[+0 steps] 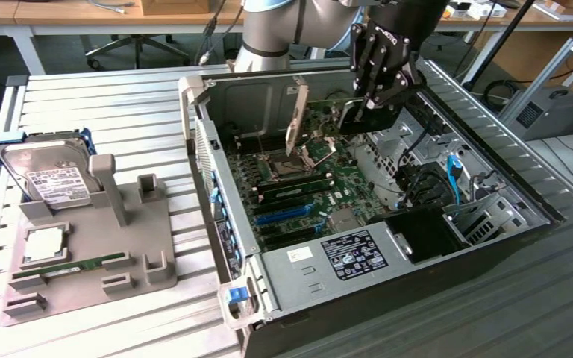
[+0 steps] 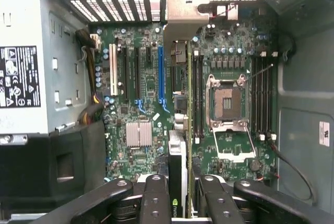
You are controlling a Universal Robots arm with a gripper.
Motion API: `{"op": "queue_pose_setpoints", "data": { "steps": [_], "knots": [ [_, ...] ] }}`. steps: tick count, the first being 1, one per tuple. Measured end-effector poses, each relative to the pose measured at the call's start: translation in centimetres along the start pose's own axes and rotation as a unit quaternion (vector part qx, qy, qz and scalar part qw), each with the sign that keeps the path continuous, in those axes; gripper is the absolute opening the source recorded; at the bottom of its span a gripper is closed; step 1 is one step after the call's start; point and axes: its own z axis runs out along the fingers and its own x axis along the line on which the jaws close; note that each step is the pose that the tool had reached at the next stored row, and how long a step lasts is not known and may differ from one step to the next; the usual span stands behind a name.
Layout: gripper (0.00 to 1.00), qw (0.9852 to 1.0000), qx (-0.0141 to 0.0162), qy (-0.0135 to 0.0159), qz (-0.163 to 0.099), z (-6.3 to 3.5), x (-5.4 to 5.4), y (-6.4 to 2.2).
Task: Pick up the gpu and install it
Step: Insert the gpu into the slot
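the hand [image 1: 363,119] clasps the gpu [image 2: 177,166] edge-on over the motherboard [image 2: 135,125]; if it sits off the blue slot [image 2: 160,72], its edge could jam.

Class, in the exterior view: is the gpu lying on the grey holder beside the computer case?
No, the gripper holds the gpu over the motherboard of the open case.
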Motion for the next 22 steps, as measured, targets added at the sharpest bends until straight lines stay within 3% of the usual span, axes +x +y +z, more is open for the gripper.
{"op": "queue_pose_setpoints", "data": {
  "steps": [3, 8, 22],
  "knots": [
    [0.27, 1.0, 0.0, 0.0, 0.0, 0.01, 0.0, 0.5],
    [0.27, 1.0, 0.0, 0.0, 0.0, 0.23, 0.0, 0.57],
    [0.27, 1.0, 0.0, 0.0, 0.0, 2.37, 0.0, 0.89]
  ]
}}
